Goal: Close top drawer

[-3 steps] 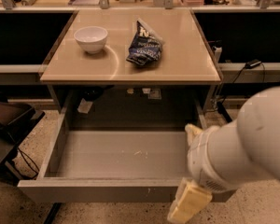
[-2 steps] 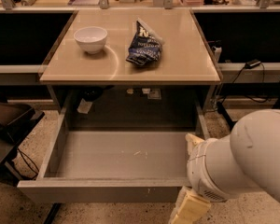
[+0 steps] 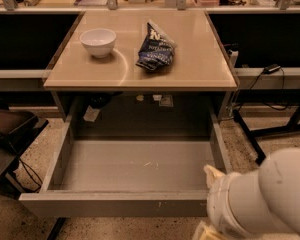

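The pincer (image 3: 210, 204), spread wide beside the right end of the top drawer (image 3: 115, 204), might have jammed it crooked by pushing off-centre.

White bowl (image 3: 98, 41) and dark blue chip bag (image 3: 156, 51) on desk (image 3: 200, 69), upper centre; dark chair (image 3: 10, 131) left edge; hand (image 3: 208, 204) lower right.

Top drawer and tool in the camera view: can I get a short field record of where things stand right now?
top drawer: open, pulled far out toward the camera, gray interior showing
tool: lower right, at the right end of the drawer front; contact cannot be told
table: above the drawer, holds two items
white bowl: left part of the tabletop, upright
dark blue bag: right of the bowl, apart from it
task status: drawer not yet closed
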Action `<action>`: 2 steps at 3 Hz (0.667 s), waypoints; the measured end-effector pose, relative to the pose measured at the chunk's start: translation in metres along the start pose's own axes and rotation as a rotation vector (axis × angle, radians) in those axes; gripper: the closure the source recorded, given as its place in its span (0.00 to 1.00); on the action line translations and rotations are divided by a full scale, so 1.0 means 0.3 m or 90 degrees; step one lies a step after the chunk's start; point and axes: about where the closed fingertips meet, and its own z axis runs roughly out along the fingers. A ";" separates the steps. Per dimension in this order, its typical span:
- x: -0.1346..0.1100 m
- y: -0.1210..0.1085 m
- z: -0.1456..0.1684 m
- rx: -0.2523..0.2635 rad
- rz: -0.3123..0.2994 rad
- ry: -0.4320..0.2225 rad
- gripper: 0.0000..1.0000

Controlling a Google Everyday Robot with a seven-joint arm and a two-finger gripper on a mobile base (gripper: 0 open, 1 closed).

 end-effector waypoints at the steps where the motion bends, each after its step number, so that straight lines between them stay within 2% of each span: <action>1: 0.204 0.178 0.111 -0.059 0.120 -0.009 0.00; 2: 0.354 0.353 0.263 -0.125 0.209 -0.028 0.00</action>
